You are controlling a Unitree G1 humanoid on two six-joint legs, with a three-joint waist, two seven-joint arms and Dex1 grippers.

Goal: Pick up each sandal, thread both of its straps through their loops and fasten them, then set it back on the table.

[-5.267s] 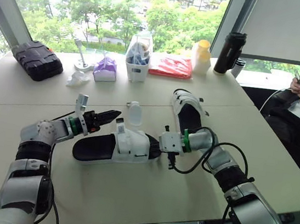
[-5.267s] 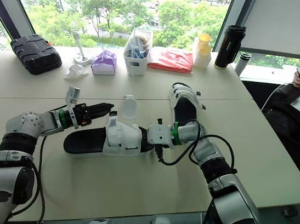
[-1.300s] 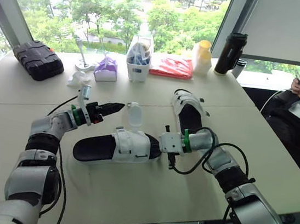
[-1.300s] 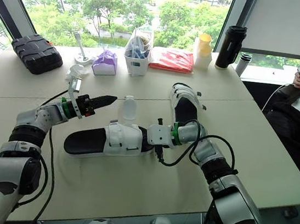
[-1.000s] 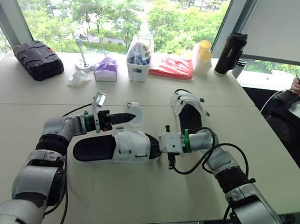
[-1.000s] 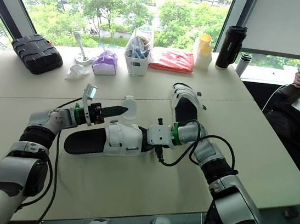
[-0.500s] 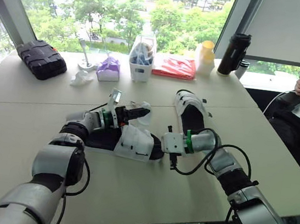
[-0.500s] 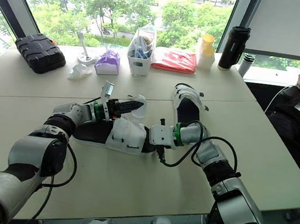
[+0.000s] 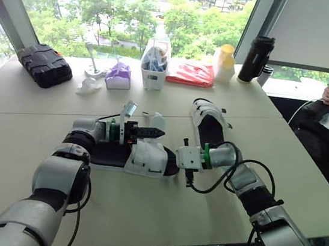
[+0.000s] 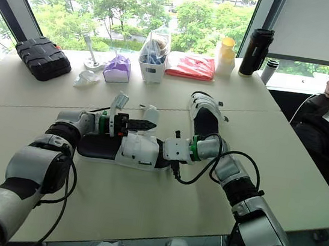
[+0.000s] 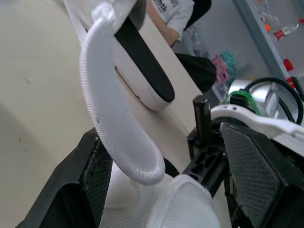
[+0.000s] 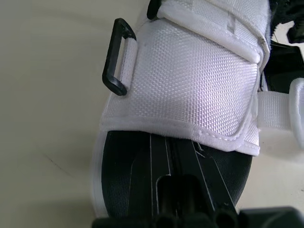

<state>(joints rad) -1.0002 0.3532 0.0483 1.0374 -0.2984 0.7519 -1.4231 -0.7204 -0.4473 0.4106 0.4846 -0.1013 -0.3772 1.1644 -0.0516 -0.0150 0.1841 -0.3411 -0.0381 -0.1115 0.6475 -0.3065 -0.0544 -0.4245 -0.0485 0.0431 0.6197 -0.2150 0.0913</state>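
Progress: early, we judge. Near sandal (image 9: 142, 156) lies flat on the desk (image 9: 140, 217), right end effector (image 9: 175, 156) clenched on its toe. Left end effector (image 9: 151, 133) is released, fingers either side of the loose strap (image 11: 114, 118); the black loop (image 12: 116, 57) is unthreaded. Second sandal (image 9: 210, 120) waits beyond the toe. We see bare desk on the near sandal's front side; containers (image 9: 152, 67) stand well behind it.

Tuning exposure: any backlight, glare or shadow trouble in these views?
Left eye view: strong backlight from the window; table evenly lit, soft shadow under the sandal. Right wrist view: sheen on the sandal's white upper, black loop plain. Left wrist view: strap brightly lit.
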